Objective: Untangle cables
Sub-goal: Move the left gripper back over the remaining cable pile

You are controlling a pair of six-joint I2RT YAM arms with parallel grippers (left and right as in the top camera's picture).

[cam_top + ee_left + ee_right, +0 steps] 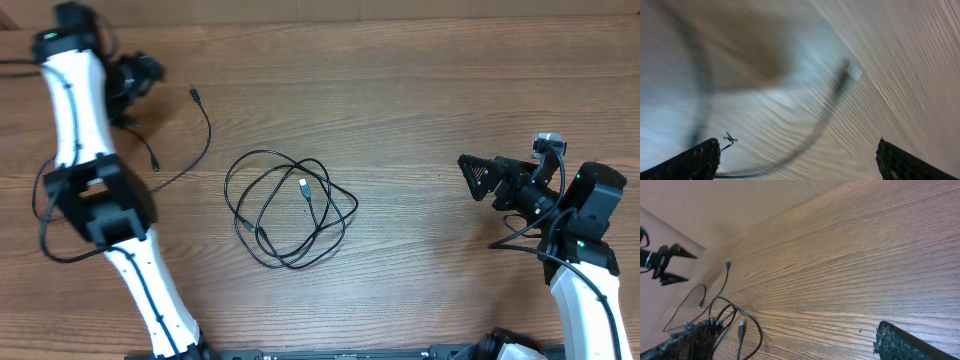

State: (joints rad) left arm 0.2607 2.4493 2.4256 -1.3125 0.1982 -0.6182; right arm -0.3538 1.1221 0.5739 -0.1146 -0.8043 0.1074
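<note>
Wood grain, warm brown with fine straight streaks, covers the flat table (430, 90). Near its middle, a little toward the left edge, the cables (290, 212) lie as a tangle of thin, glossy black loops, rounded and overlapping, crossing one another several times. A small silver-tipped plug (303, 185) rests inside the loops. A separate cord (208, 135), equally thin and black, lies apart from the tangle toward the far left corner, bending in one open arc with a small dark plug at each end. The left gripper (799, 150) hangs near that cord's far end, close to the far left corner. Its two dark, rough-faced fingers (695, 160) stand spread wide and grasp nothing, and its camera shows the tabletop and a cord under it only as a smear. The left arm (75, 110) is a smooth white shell with black joints and a thick black lead running along it. The right gripper (474, 178) sits near the right edge, well apart from the tangle, pointing toward it. Its black fingers (900, 342), grainy on the surface, are likewise spread wide and hold nothing. The right arm (590, 300) has the same white shell and black joints, with a small green light (578, 180) near its wrist. Any lettering on plugs or arms is too small to read.
</note>
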